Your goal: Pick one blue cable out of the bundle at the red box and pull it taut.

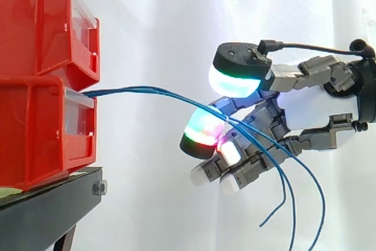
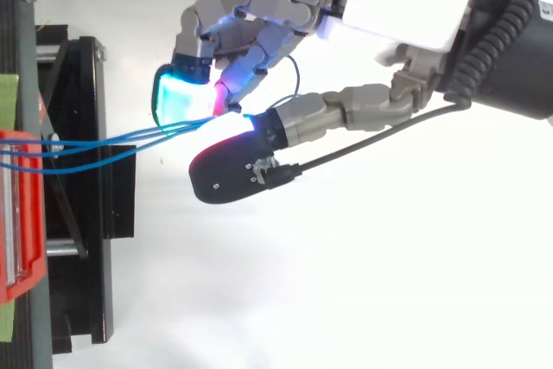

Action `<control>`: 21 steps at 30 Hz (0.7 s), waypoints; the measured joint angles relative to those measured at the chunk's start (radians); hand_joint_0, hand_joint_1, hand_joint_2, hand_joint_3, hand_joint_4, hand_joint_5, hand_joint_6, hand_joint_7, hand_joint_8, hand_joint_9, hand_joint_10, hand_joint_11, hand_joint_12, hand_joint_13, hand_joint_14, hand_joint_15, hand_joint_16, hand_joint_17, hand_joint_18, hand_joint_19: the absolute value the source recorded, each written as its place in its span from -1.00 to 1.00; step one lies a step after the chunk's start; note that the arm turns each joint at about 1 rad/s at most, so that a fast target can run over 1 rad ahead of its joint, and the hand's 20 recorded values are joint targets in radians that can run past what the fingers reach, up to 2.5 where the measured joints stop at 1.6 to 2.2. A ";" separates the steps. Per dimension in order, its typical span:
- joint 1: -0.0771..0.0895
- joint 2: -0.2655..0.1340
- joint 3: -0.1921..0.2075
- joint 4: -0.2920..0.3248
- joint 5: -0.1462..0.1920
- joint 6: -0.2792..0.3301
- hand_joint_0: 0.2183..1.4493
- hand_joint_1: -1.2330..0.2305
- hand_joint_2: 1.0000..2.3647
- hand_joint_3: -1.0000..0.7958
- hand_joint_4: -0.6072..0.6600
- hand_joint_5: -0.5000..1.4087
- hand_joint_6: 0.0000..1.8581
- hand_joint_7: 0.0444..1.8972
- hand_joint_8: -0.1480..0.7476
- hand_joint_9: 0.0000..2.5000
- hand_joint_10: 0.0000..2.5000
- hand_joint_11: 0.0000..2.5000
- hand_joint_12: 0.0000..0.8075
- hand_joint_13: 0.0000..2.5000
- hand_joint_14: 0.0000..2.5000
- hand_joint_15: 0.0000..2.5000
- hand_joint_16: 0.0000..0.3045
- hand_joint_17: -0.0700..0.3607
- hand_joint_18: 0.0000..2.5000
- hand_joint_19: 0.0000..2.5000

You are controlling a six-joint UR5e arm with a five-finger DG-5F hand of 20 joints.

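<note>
White curtain hangs behind it all, and at the left two red bins sit stacked on a black stand — a few blue cables come out of the lower bin's front and run in a shallow arc across to the hand. Its fingers are curled about those cables, which cross a glowing fingertip just under the thumb pad — their loose ends dangle below the palm.
</note>
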 measured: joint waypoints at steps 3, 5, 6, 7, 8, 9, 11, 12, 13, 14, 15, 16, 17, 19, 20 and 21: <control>0.001 0.000 0.000 0.000 0.003 0.010 -0.41 -0.39 -0.98 -0.25 0.22 -0.59 -0.13 0.06 0.03 -0.28 -0.99 -0.50 -0.15 -0.66 -0.99 -0.85 -0.68 -0.16 -0.61 -0.75; 0.002 0.000 0.000 0.000 0.004 0.019 -0.40 -0.40 -0.98 -0.19 0.20 -0.60 -0.11 0.05 0.03 -0.28 -0.99 -0.49 -0.15 -0.66 -0.99 -0.85 -0.68 -0.17 -0.60 -0.75; 0.003 0.000 0.000 0.000 0.005 0.024 -0.40 -0.40 -0.98 -0.18 0.20 -0.60 -0.11 0.07 0.03 -0.28 -0.99 -0.50 -0.15 -0.65 -0.99 -0.85 -0.68 -0.17 -0.59 -0.75; 0.003 0.000 0.000 0.000 0.005 0.027 -0.40 -0.40 -0.98 -0.15 0.19 -0.60 -0.10 0.07 0.03 -0.27 -0.99 -0.50 -0.15 -0.65 -0.99 -0.85 -0.68 -0.17 -0.59 -0.75; 0.003 0.000 0.000 0.000 0.005 0.030 -0.40 -0.40 -0.98 -0.12 0.19 -0.60 -0.09 0.06 0.03 -0.27 -0.99 -0.50 -0.15 -0.64 -0.99 -0.85 -0.68 -0.17 -0.59 -0.75; 0.003 0.000 0.000 0.000 0.006 0.032 -0.40 -0.40 -0.98 -0.10 0.18 -0.60 -0.09 0.05 0.04 -0.27 -0.99 -0.50 -0.14 -0.63 -0.99 -0.85 -0.67 -0.16 -0.58 -0.76; 0.003 0.000 0.000 0.000 0.006 0.034 -0.40 -0.39 -0.98 -0.07 0.18 -0.60 -0.08 0.05 0.06 -0.25 -0.99 -0.50 -0.12 -0.62 -0.99 -0.85 -0.67 -0.14 -0.56 -0.76; 0.004 0.000 0.000 0.000 0.006 0.034 -0.40 -0.39 -0.97 -0.06 0.18 -0.60 -0.07 0.04 0.06 -0.25 -0.99 -0.49 -0.12 -0.61 -0.99 -0.84 -0.66 -0.14 -0.56 -0.76; 0.004 0.000 0.000 0.000 0.006 0.035 -0.40 -0.39 -0.98 -0.06 0.18 -0.60 -0.07 0.04 0.07 -0.25 -0.99 -0.50 -0.12 -0.61 -0.99 -0.84 -0.66 -0.14 -0.56 -0.76; 0.004 0.000 0.000 0.000 0.006 0.035 -0.39 -0.40 -0.98 -0.05 0.17 -0.59 -0.07 0.03 0.08 -0.25 -0.99 -0.50 -0.11 -0.61 -0.99 -0.85 -0.66 -0.13 -0.55 -0.76; 0.004 0.000 0.000 0.000 0.006 0.035 -0.39 -0.40 -0.98 -0.04 0.17 -0.59 -0.07 0.03 0.08 -0.25 -0.99 -0.49 -0.11 -0.61 -0.99 -0.85 -0.66 -0.13 -0.55 -0.77; 0.005 0.000 0.000 0.000 0.007 0.035 -0.38 -0.40 -0.98 -0.04 0.17 -0.59 -0.07 0.03 0.08 -0.25 -0.99 -0.49 -0.11 -0.61 -0.99 -0.85 -0.66 -0.13 -0.55 -0.77; 0.005 0.000 0.000 0.000 0.007 0.035 -0.38 -0.41 -0.97 -0.04 0.17 -0.59 -0.07 0.04 0.08 -0.25 -0.99 -0.49 -0.11 -0.61 -0.99 -0.85 -0.66 -0.13 -0.55 -0.77; 0.005 0.000 0.000 0.000 0.007 0.035 -0.38 -0.43 -0.97 -0.04 0.18 -0.60 -0.07 0.04 0.08 -0.25 -0.99 -0.49 -0.12 -0.61 -0.99 -0.85 -0.66 -0.14 -0.55 -0.77; 0.005 0.000 0.000 0.000 0.007 0.035 -0.37 -0.45 -0.97 -0.03 0.17 -0.60 -0.07 0.03 0.08 -0.25 -0.99 -0.49 -0.12 -0.61 -0.99 -0.85 -0.66 -0.14 -0.55 -0.78; 0.005 0.000 0.000 0.000 0.006 0.035 -0.37 -0.46 -0.97 -0.03 0.16 -0.60 -0.07 0.05 0.08 -0.25 -0.99 -0.48 -0.13 -0.62 -0.99 -0.85 -0.67 -0.15 -0.55 -0.78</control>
